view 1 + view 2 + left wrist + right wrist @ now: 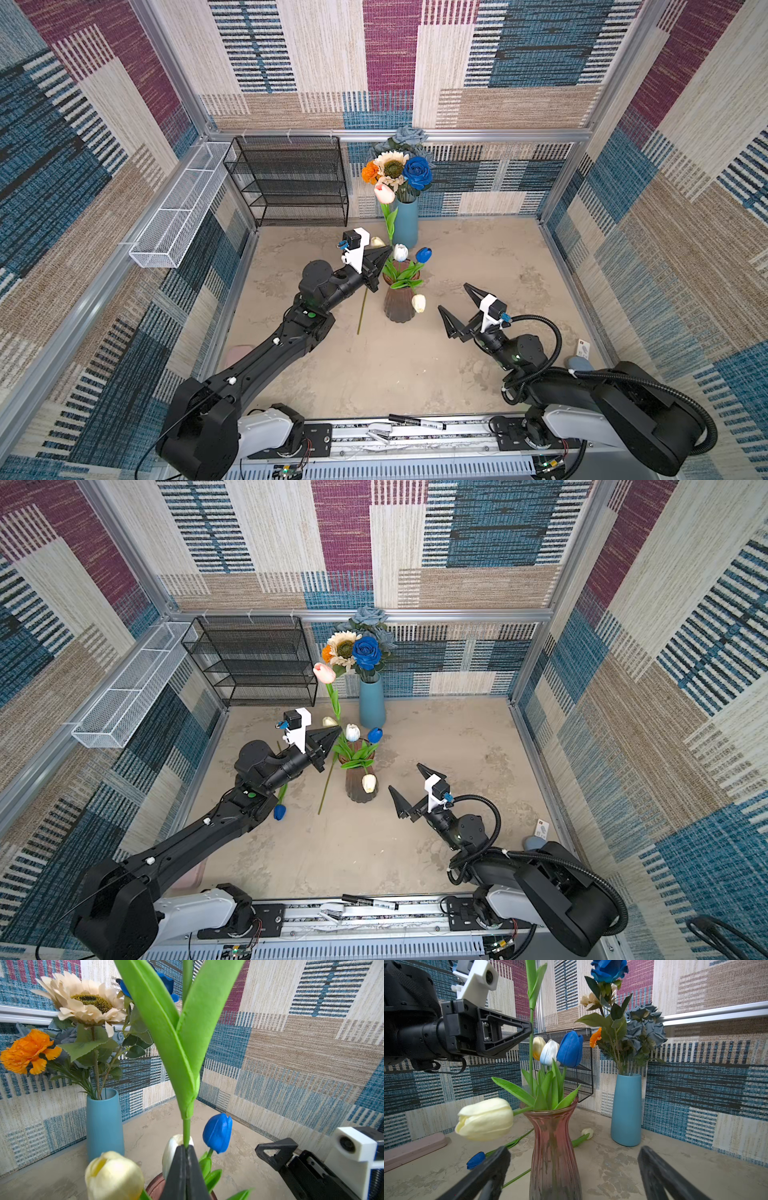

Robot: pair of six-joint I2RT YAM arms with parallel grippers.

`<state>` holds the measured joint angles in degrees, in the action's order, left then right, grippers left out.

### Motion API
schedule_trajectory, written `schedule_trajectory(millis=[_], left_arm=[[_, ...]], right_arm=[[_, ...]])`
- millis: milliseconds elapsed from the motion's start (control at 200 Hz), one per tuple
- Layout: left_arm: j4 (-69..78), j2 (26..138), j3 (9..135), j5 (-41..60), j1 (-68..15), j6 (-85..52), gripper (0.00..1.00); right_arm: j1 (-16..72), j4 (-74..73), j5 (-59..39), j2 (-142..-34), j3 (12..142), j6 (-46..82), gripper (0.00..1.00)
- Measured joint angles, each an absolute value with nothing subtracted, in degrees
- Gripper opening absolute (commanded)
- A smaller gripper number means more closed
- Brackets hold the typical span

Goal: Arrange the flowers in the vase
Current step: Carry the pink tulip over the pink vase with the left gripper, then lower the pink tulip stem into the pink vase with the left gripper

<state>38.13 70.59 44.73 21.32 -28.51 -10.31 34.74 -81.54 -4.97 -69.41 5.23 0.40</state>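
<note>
My left gripper [388,250] is shut on the green stem [186,1130] of a pink tulip [383,192], held upright over the ribbed brown glass vase [400,309]. Below the jaws the stem runs down among the leaves at the vase's mouth. A white tulip [400,252], a blue tulip [423,254], a yellow tulip [377,241] and a drooping cream tulip [418,303] stand in the vase. Another blue tulip [279,811] and a small cream tulip [587,1132] lie on the table. My right gripper [453,297] stands open and empty just right of the vase.
A blue vase [405,222] at the back holds a sunflower [390,166], a marigold [370,171] and roses. A black mesh shelf [291,183] stands back left and a white wire basket [183,208] hangs on the left wall. A marker [417,422] lies on the front rail.
</note>
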Motion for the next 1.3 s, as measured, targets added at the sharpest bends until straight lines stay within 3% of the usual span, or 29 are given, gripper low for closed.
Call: schedule_trajectory(millis=[987, 1112, 1297], left_arm=[[36.8, 70.2, 43.0, 20.4, -30.2, -7.3, 0.0], [35.9, 70.1, 43.0, 19.9, -30.5, -6.6, 0.33], [30.0, 67.7, 43.4, 19.5, -30.8, -5.1, 0.42]], right_arm=[[34.7, -81.6, -5.0, -70.8, 5.3, 0.4, 1.0], [34.7, -81.6, -5.0, -70.8, 5.3, 0.4, 1.0], [34.7, -81.6, -5.0, -70.7, 5.3, 0.4, 1.0]])
